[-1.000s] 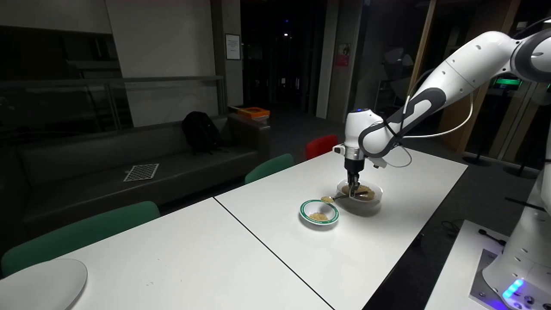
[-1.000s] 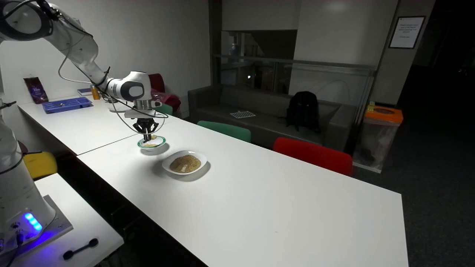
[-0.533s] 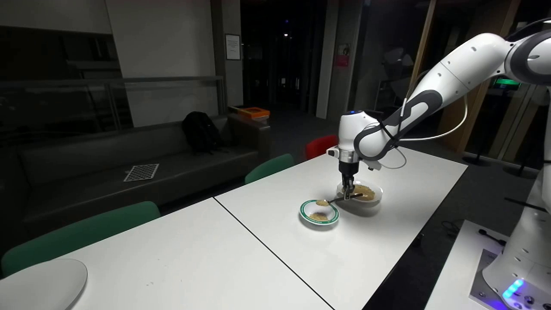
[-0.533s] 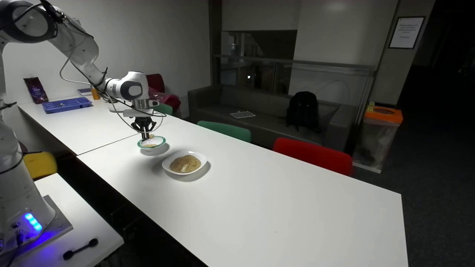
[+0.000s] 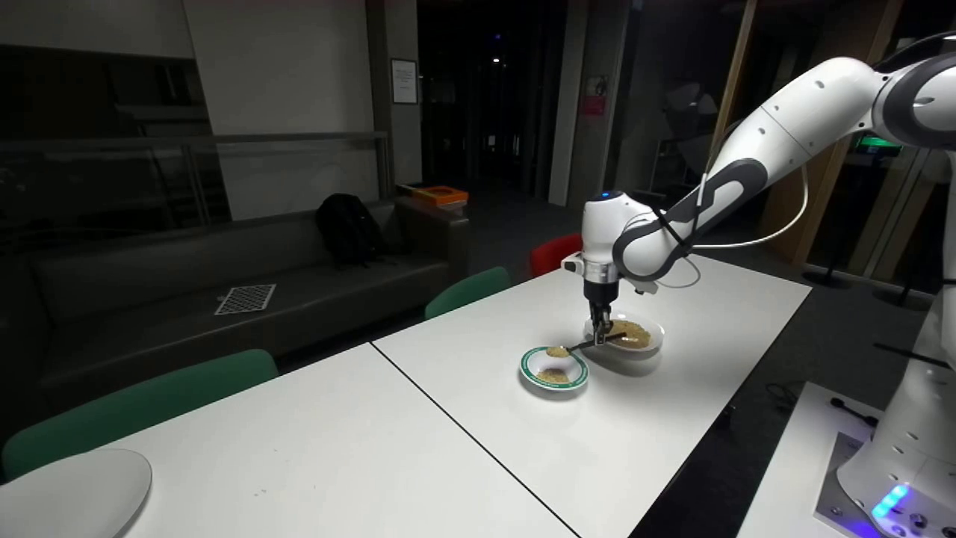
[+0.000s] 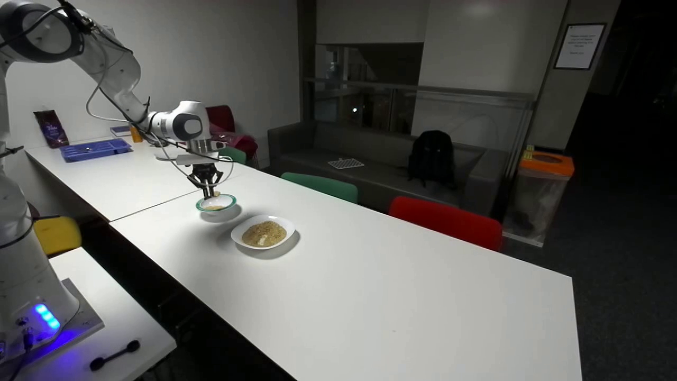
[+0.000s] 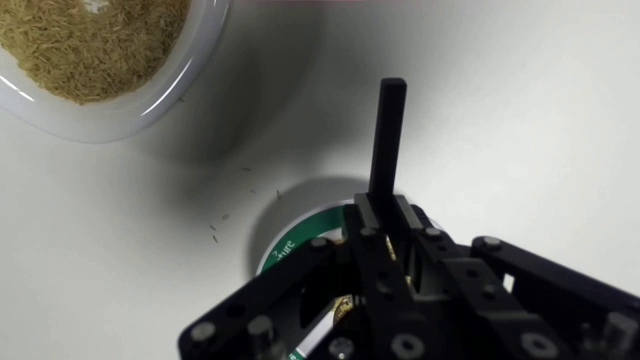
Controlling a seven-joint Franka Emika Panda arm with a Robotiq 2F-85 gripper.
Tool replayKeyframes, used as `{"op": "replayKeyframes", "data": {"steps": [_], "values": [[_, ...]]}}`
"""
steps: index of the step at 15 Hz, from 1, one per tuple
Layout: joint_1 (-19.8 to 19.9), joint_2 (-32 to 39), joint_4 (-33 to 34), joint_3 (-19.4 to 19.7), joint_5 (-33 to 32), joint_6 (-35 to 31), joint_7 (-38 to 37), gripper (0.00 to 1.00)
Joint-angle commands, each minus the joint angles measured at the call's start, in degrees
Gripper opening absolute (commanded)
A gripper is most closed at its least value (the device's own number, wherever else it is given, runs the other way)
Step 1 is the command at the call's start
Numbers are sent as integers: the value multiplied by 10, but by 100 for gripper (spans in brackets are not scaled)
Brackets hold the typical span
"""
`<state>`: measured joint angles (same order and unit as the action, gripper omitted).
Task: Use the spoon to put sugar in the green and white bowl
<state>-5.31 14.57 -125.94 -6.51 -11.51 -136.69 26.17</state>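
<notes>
My gripper (image 5: 600,340) is shut on the dark handle of the spoon (image 7: 388,130), whose free end sticks out past the fingertips in the wrist view. A tan heap of rice (image 5: 557,351) fills the spoon's head, which hangs level over the far part of the green and white bowl (image 5: 554,386). Inside that bowl lies a small patch of the same grains (image 5: 553,376). The gripper stands above the bowl's side in the wrist view and covers most of it; the spoon's head is hidden there. A white dish (image 6: 290,226) holds more rice (image 7: 95,55).
Several stray grains (image 7: 214,235) lie on the white table (image 6: 402,296) between dish and bowl. Green chairs (image 5: 469,292) and a red chair (image 6: 446,221) line the far edge. A plate (image 5: 78,489) and a blue tray (image 6: 96,150) are farther along.
My gripper has carried the loaded spoon a short way from the white dish's side toward the bowl, bringing its head over the bowl. During the last half second it barely moved.
</notes>
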Motion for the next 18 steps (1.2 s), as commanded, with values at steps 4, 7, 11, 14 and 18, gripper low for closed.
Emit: {"op": "replayKeyframes", "data": {"steps": [4,7,11,14,18], "values": [[-5,9,16,12,-69,45,-41,3],[-5,12,15,11,-78,45,-46,3],[-9,20,21,11,-87,51,-52,3],[-13,22,27,11,-99,63,-61,3],[-21,26,44,11,-117,90,-79,3]]}}
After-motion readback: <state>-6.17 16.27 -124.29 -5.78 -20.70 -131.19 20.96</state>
